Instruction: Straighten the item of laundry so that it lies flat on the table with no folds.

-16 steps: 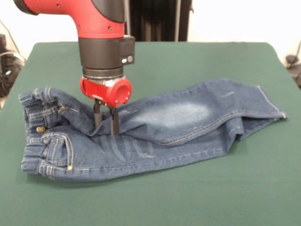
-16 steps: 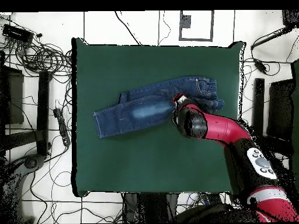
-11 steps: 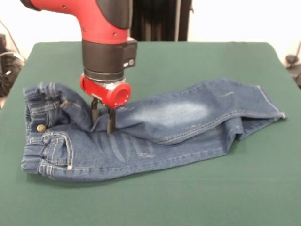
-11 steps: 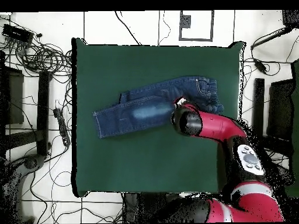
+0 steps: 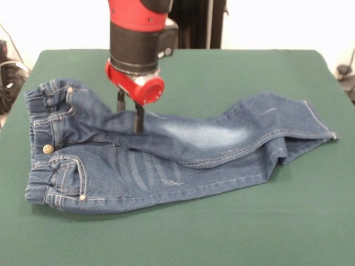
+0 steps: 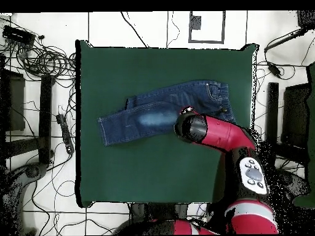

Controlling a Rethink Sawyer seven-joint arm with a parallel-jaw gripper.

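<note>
From the front, the denim jeans (image 5: 166, 158) lie across the middle of the green table (image 5: 233, 72), waistband toward its left edge, cuffs toward the right. One leg overlaps the other. The gripper (image 5: 128, 115) stands near the crotch, fingers open above a ridge of denim, it seems. Tugging from there risks dragging the whole pair and leaving the overlap.

Tangled black cables (image 6: 43, 58) on the white tiled floor (image 6: 144, 27)
</note>
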